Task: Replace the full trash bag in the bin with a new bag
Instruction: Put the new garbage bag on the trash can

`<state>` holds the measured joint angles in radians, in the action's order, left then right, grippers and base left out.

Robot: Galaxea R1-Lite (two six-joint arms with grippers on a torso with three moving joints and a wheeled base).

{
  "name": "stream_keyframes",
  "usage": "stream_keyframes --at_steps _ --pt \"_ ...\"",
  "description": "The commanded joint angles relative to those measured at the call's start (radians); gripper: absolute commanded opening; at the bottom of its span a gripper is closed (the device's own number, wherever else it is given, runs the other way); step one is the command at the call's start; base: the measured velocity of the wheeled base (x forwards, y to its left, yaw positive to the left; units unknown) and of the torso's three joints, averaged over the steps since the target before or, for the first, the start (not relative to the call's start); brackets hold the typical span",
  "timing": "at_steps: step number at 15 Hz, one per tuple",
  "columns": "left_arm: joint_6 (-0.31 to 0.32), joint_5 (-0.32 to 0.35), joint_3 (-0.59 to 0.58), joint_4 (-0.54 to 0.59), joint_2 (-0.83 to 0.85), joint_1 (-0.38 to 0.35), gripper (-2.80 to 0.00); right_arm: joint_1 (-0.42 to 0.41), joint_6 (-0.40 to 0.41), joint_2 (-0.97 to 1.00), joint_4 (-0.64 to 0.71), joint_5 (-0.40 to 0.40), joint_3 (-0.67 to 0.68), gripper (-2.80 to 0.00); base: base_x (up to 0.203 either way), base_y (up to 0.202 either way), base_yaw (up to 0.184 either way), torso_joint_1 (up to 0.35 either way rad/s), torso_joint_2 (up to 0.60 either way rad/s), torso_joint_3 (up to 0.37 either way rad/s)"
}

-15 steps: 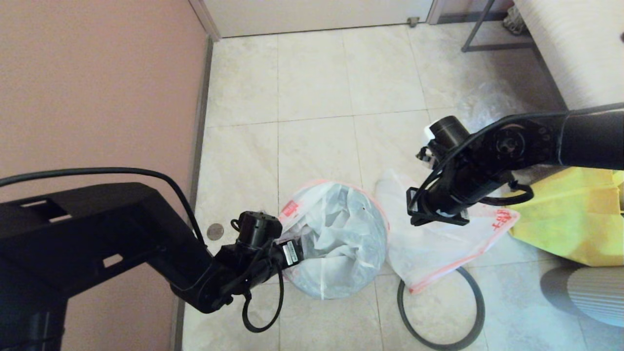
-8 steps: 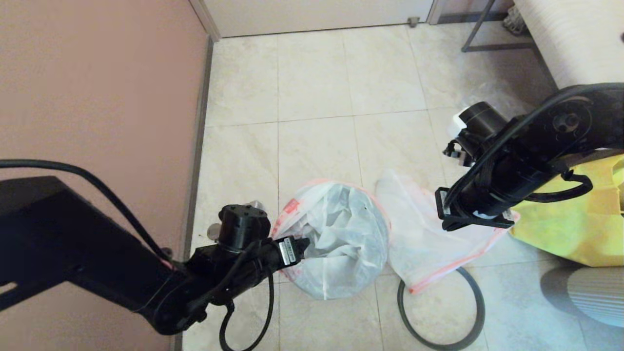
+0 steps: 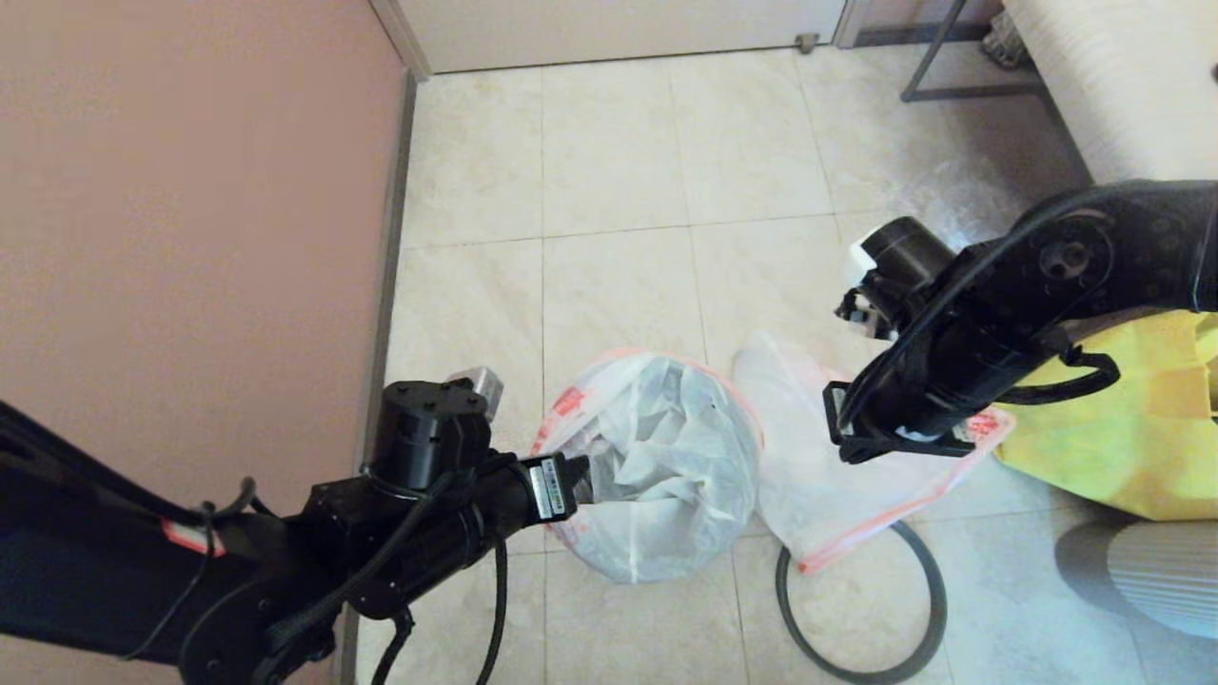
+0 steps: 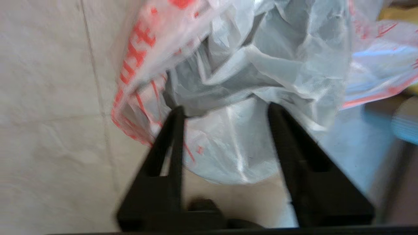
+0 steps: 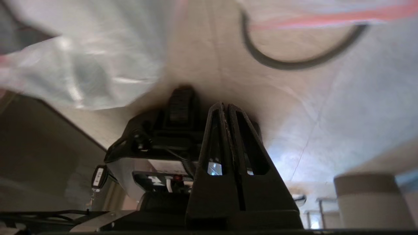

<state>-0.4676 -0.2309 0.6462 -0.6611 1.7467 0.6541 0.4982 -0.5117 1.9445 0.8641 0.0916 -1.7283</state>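
Bin [image 3: 657,476]: stood on the floor at centre, lined with a white bag [image 4: 261,65]. Left gripper [image 4: 225,111]: held half open at the bag's near-left edge, nothing clamped. Right gripper [image 5: 225,107]: shut, empty, above a second bag [image 3: 818,495]. Risk judged: film slipping inward. Hoop [image 3: 856,609] lay apart, near right; yellow bag [image 3: 1123,438] crowded the right.

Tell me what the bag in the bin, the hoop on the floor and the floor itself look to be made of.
Bag in the bin: thin translucent white plastic film with red print; it crinkles and shines.
Hoop: probably plastic, a thin dark-grey ring with a dull finish; metal cannot be ruled out.
Floor: glossy beige tiles, likely ceramic or stone, with grout lines and marbling.
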Motion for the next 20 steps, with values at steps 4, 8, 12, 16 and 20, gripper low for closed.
stream_keyframes --at_steps 4,8,12,16,20 --pt "0.168 0.001 0.176 0.015 0.14 -0.02 -2.8 0.145 0.02 0.084 -0.08 0.017 -0.051 -2.8 0.0 0.0 0.0 0.0 0.0 0.0" --pt "0.224 -0.005 0.355 0.195 0.193 -0.031 -2.8 0.176 0.022 0.119 -0.089 0.143 -0.042 -2.8 0.0 0.0 0.0 0.0 0.0 0.0" --pt "0.282 -0.01 0.412 0.31 0.131 -0.048 -2.8 0.2 -0.096 0.091 -0.182 0.166 0.03 0.0 0.0 0.0 0.0 0.0 0.0 0.0" --pt "0.323 -0.014 0.414 0.373 0.06 -0.042 -2.8 0.199 -0.178 0.207 -0.251 0.166 0.029 0.0 0.0 0.0 0.0 0.0 0.0 0.0" --pt "0.371 -0.072 0.426 0.371 0.033 -0.068 -2.8 0.199 -0.214 0.293 -0.287 0.167 0.023 0.0 0.0 0.0 0.0 0.0 0.0 0.0"
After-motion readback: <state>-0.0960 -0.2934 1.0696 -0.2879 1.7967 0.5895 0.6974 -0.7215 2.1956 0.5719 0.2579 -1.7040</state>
